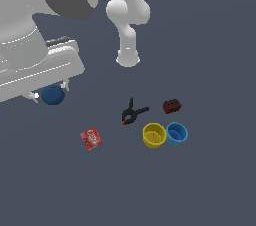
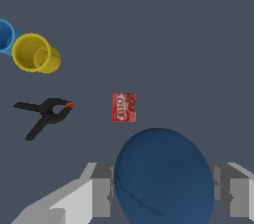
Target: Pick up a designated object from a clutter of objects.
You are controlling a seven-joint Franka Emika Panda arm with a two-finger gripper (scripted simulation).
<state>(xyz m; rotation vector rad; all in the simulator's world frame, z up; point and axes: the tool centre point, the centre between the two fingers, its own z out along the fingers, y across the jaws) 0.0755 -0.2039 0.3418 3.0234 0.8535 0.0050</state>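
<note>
The small dark blue plain ball (image 1: 52,94) sits at the left of the exterior view, between the grey fingers (image 2: 97,196), which are closed against its 2 sides.

Risk: a smooth round surface gives little contact, so the ball may roll or squirt out during lifting. It would then fall to the grey bench (image 1: 210,180), near the red flat box (image 1: 91,138).
</note>
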